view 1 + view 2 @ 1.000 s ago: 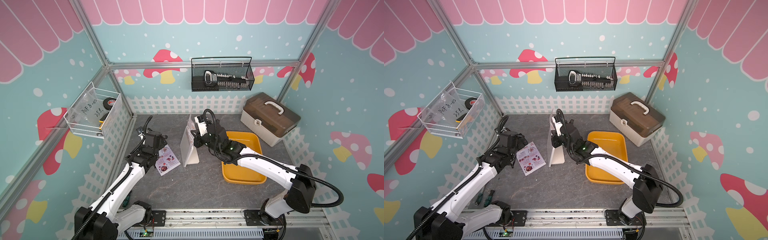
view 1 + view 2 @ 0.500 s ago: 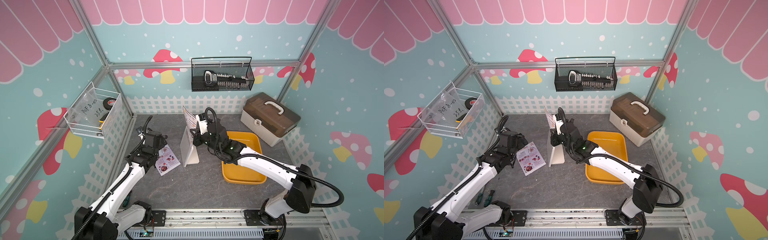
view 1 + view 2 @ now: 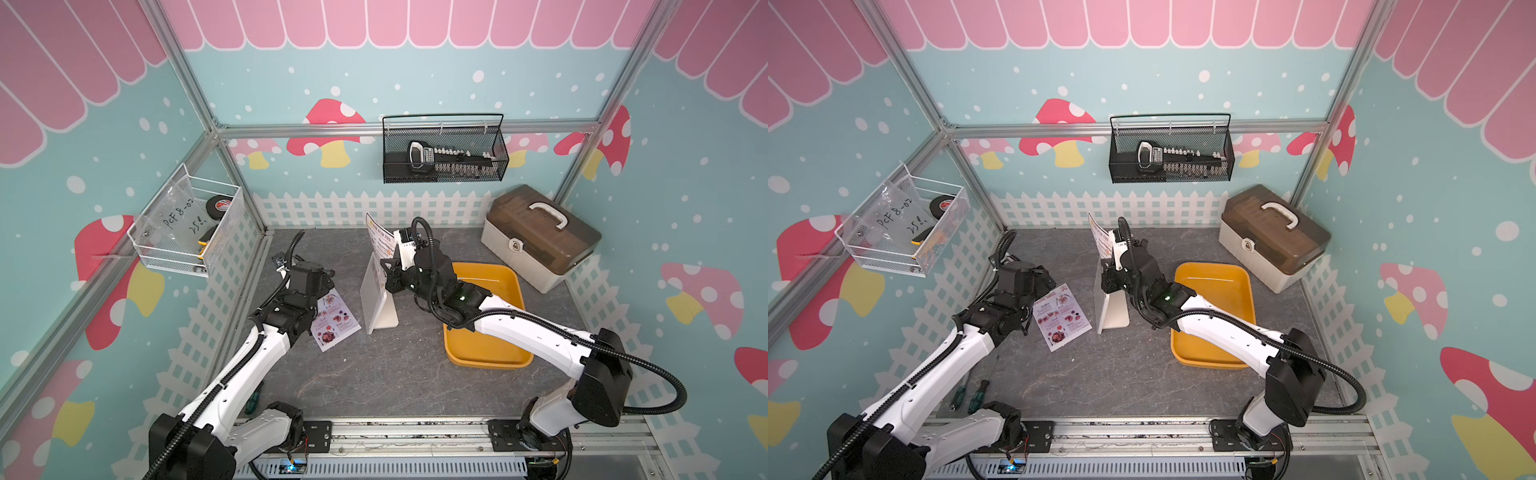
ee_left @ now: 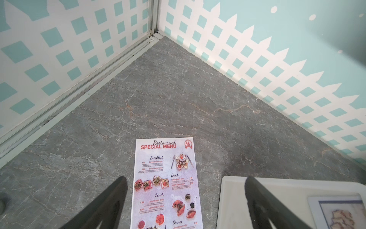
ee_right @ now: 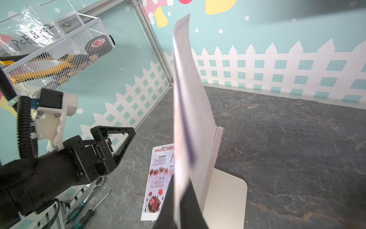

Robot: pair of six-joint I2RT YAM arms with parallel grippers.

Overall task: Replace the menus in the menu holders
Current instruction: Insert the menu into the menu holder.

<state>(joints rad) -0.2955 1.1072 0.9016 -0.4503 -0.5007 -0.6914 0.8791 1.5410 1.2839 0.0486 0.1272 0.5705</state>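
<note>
Two menus out: right gripper (image 5: pixel 178 200), jaws pinching Dim Sum sheet (image 3: pixel 380 241), holding it upright at holder (image 3: pixel 380 305). Left gripper (image 4: pixel 184 206), jaws spread, hovering over special menu (image 4: pixel 168 182) lying flat on bench (image 3: pixel 374 374), long axis along jaws; left arm nearer.

Menu holder (image 3: pixel 380 297) at centre; flat menu (image 3: pixel 334 322) at nine o'clock, tray (image 3: pixel 484 353) at three, toolbox (image 3: pixel 540 239) at two.

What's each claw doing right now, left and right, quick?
Left claw: open, holding nothing, above the special menu.
Right claw: closed on the Dim Sum Inn menu, at the menu holder.
</note>
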